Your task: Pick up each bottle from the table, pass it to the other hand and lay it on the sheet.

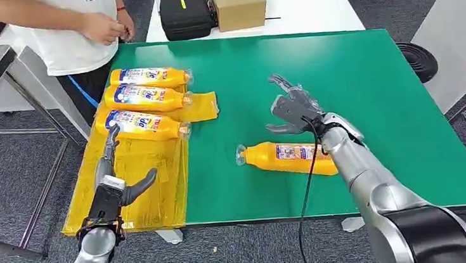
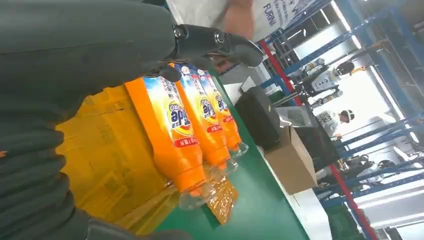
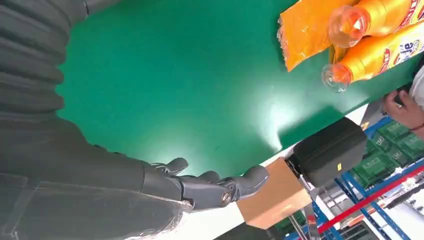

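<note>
A: While the right hand (image 1: 290, 109) hovered over the green mat (image 1: 366, 81), fingers spread and holding nothing, where was the bottle it had to get?

B: The loose orange bottle (image 1: 287, 156) lay on its side on the mat, just nearer the robot than that hand — partly under the right forearm. Long axis ran roughly left-right, clear cap pointing toward the yellow sheet (image 1: 139, 184), base tucked under the wrist.

A: And the left hand (image 1: 115, 183)?

B: It was over the sheet, fingers apart, empty too. Dark fingertips reached toward the nearest of the three laid bottles (image 1: 144, 123); I couldn't tell if they touched. Those three lay side by side at the sheet's far end, caps toward the mat.

A: Which hand was nearer the loose one?

B: Right, clearly — the left was well apart from it, across the sheet's edge.

A: So the next move?

B: My guess: the right hand needs to pull back toward the robot and drop, closing across the bottle's body, not along it. A person (image 1: 75, 24) stood by the table's far left corner.
</note>
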You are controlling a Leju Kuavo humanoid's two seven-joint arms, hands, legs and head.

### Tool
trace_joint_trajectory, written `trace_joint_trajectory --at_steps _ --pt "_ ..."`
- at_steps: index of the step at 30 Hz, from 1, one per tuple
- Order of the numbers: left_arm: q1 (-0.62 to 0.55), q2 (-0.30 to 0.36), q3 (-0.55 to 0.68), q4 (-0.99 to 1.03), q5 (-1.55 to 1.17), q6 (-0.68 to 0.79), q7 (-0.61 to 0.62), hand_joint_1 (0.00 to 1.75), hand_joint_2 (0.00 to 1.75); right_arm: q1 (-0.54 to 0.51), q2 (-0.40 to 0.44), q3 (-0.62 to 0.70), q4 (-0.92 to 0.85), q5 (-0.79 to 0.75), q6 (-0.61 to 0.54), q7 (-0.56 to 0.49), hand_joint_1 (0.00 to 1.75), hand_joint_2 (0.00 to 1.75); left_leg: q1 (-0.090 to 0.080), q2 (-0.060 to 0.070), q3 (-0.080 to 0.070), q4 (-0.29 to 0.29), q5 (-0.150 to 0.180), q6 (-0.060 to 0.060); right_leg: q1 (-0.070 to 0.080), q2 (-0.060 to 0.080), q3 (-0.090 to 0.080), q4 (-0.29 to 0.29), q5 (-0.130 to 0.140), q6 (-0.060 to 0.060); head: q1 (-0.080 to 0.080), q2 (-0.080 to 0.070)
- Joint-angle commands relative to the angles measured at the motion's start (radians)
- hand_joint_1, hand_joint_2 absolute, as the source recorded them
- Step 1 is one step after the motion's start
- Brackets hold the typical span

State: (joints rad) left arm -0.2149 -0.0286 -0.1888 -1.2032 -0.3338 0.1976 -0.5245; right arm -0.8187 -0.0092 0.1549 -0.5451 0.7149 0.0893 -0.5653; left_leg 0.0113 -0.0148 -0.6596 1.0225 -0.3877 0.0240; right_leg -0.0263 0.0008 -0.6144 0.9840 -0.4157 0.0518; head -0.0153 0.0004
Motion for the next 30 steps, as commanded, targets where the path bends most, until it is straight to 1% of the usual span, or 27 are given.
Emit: trace_joint_trajectory --at_steps 1,3,5,6,7,8,9,10,11,12,14,15,18,20,21,22,23,24,25,26,27,28,29,30 --pt "0.040 0.012 0.002 -0.055 -0.025 0.027 0.021 0.00 1.75 0.054 0.033 0.036 -0.133 -0.069 -0.002 -0.024 0.00 1.75 0.001 0.001 0.002 0.000 -0.001 -0.001 0.001 0.000 0.002 0.000 -0.001 -0.002 0.000 0.000" --pt "0.091 0.012 0.013 -0.113 -0.033 0.035 0.030 0.00 1.75 0.146 0.040 0.081 -0.302 -0.128 0.019 0.016 0.00 1.75 0.000 0.004 0.004 -0.001 -0.002 -0.001 0.001 0.002 0.004 -0.001 -0.001 -0.003 0.000 0.000" --pt "0.128 0.012 0.024 -0.149 -0.038 0.042 0.036 0.00 1.75 0.214 0.033 0.127 -0.400 -0.155 0.034 0.047 0.00 1.75 0.001 0.005 0.006 -0.001 -0.004 -0.001 0.002 0.003 0.005 -0.001 -0.002 -0.004 0.000 0.000" --pt "0.148 0.014 0.031 -0.163 -0.041 0.047 0.040 0.00 1.75 0.247 0.025 0.157 -0.427 -0.166 0.047 0.054 0.00 1.75 0.001 0.002 0.003 -0.001 -0.002 -0.001 0.001 0.002 0.003 -0.001 -0.001 -0.002 -0.001 0.000" --pt "0.165 0.013 0.037 -0.175 -0.045 0.053 0.040 0.00 1.75 0.271 0.022 0.168 -0.438 -0.170 0.043 0.058 0.00 1.75 0.001 0.004 0.006 -0.001 -0.003 -0.001 0.002 0.002 0.005 -0.001 -0.002 -0.003 0.000 0.000" --pt "0.178 0.011 0.045 -0.184 -0.045 0.056 0.040 0.00 1.75 0.289 0.018 0.183 -0.445 -0.172 0.036 0.061 0.00 1.75 0.001 0.003 0.004 -0.001 -0.003 -0.001 0.003 0.001 0.004 -0.002 -0.002 -0.003 0.000 0.000" --pt "0.188 0.007 0.053 -0.193 -0.049 0.060 0.041 0.00 1.75 0.307 0.016 0.190 -0.449 -0.171 0.019 0.069 0.00 1.75 0.001 0.004 0.007 -0.001 -0.005 -0.002 0.004 0.002 0.007 -0.001 -0.004 -0.004 0.000 0.000" --pt "0.202 0.000 0.065 -0.207 -0.055 0.066 0.042 0.00 1.75 0.326 0.011 0.206 -0.456 -0.158 -0.003 0.085 0.00 1.75 0.001 0.003 0.008 -0.002 -0.005 -0.002 0.004 0.001 0.007 -0.002 -0.004 -0.004 0.000 0.000" --pt "0.216 -0.006 0.077 -0.219 -0.064 0.070 0.055 0.00 1.75 0.355 0.004 0.208 -0.478 -0.141 -0.024 0.130 0.00 1.75 0.001 0.003 0.007 -0.001 -0.005 -0.002 0.004 0.001 0.007 -0.001 -0.005 -0.005 0.000 0.000" --pt "0.229 -0.007 0.085 -0.235 -0.068 0.068 0.063 0.00 1.75 0.400 -0.015 0.210 -0.527 -0.134 -0.029 0.146 0.00 1.75 0.002 0.002 0.004 -0.001 -0.004 -0.003 0.004 0.001 0.003 -0.002 -0.004 -0.004 0.000 0.000" --pt "0.241 -0.013 0.096 -0.245 -0.071 0.058 0.072 0.00 1.75 0.454 -0.038 0.200 -0.595 -0.121 -0.018 0.195 0.00 1.75 0.002 0.001 0.006 -0.001 -0.006 -0.004 0.004 0.000 0.006 -0.002 -0.005 -0.004 0.000 0.000" --pt "0.241 -0.014 0.098 -0.244 -0.073 0.054 0.074 0.00 1.75 0.464 -0.044 0.197 -0.603 -0.117 -0.006 0.212 0.00 1.75 0.002 -0.001 0.003 -0.001 -0.004 -0.003 0.004 -0.002 0.003 -0.002 -0.005 -0.003 0.000 0.000" --pt "0.234 -0.017 0.101 -0.232 -0.072 0.044 0.082 0.00 1.75 0.483 -0.058 0.179 -0.589 -0.102 0.017 0.253 0.00 1.75 0.001 -0.001 0.004 0.000 -0.006 -0.003 0.003 -0.002 0.005 -0.001 -0.007 -0.004 0.000 0.000" --pt "0.227 -0.015 0.099 -0.222 -0.070 0.040 0.087 0.00 1.75 0.490 -0.070 0.167 -0.560 -0.094 0.024 0.268 0.00 1.75 0.002 0.000 0.006 0.000 -0.007 -0.003 0.004 -0.001 0.007 -0.001 -0.007 -0.004 0.000 0.000" --pt "0.224 -0.011 0.096 -0.220 -0.068 0.037 0.090 0.00 1.75 0.495 -0.079 0.159 -0.542 -0.096 0.027 0.269 0.00 1.75 0.001 -0.001 0.003 -0.001 -0.005 -0.003 0.003 -0.002 0.003 -0.001 -0.006 -0.003 0.000 0.000" --pt "0.222 -0.009 0.093 -0.218 -0.067 0.036 0.092 0.00 1.75 0.493 -0.084 0.158 -0.524 -0.092 0.030 0.272 0.00 1.75 0.002 -0.002 0.005 -0.001 -0.005 -0.003 0.003 -0.003 0.007 -0.002 -0.007 -0.004 0.000 0.000" --pt "0.222 -0.009 0.094 -0.220 -0.066 0.036 0.093 0.00 1.75 0.494 -0.086 0.154 -0.516 -0.091 0.029 0.272 0.00 1.75 0.001 -0.001 0.002 -0.001 -0.004 -0.003 0.003 -0.002 0.002 -0.002 -0.005 -0.003 0.000 0.000" --pt "0.226 -0.009 0.095 -0.224 -0.065 0.037 0.096 0.00 1.75 0.494 -0.089 0.156 -0.510 -0.079 0.029 0.278 0.00 1.75 0.001 -0.001 0.005 -0.001 -0.005 -0.003 0.003 -0.002 0.006 -0.002 -0.006 -0.004 0.000 0.000" --pt "0.229 -0.009 0.096 -0.229 -0.063 0.036 0.101 0.00 1.75 0.494 -0.093 0.156 -0.514 -0.068 0.026 0.284 0.00 1.75 0.001 -0.001 0.003 -0.001 -0.004 -0.003 0.003 -0.002 0.003 -0.002 -0.005 -0.003 0.000 0.000" --pt "0.232 -0.009 0.098 -0.233 -0.064 0.035 0.103 0.00 1.75 0.496 -0.097 0.158 -0.524 -0.054 0.019 0.293 0.00 1.75 0.001 0.000 0.002 -0.001 -0.004 -0.003 0.003 -0.001 0.002 -0.002 -0.005 -0.002 0.000 0.000" --pt "0.236 -0.009 0.099 -0.237 -0.064 0.034 0.105 0.00 1.75 0.499 -0.102 0.156 -0.542 -0.043 0.012 0.303 0.00 1.75 0.001 0.000 0.004 -0.001 -0.005 -0.003 0.003 -0.001 0.004 -0.002 -0.006 -0.003 0.000 0.000" --pt "0.242 -0.009 0.101 -0.243 -0.064 0.032 0.106 0.00 1.75 0.510 -0.110 0.152 -0.580 -0.024 -0.001 0.323 0.00 1.75 0.001 0.000 0.002 -0.001 -0.004 -0.003 0.003 0.000 0.002 -0.001 -0.005 -0.003 0.000 0.000" --pt "0.244 -0.009 0.102 -0.245 -0.065 0.026 0.106 0.00 1.75 0.523 -0.119 0.146 -0.617 -0.009 -0.005 0.340 0.00 1.75 0.001 0.001 0.004 0.000 -0.006 -0.003 0.003 0.000 0.004 -0.001 -0.006 -0.003 0.000 0.000" --pt "0.241 -0.011 0.104 -0.242 -0.066 0.021 0.105 0.00 1.75 0.538 -0.131 0.136 -0.661 0.000 -0.004 0.355 0.00 1.75 0.001 0.000 0.002 -0.001 -0.004 -0.003 0.003 0.000 0.002 -0.001 -0.005 -0.003 0.000 0.000"
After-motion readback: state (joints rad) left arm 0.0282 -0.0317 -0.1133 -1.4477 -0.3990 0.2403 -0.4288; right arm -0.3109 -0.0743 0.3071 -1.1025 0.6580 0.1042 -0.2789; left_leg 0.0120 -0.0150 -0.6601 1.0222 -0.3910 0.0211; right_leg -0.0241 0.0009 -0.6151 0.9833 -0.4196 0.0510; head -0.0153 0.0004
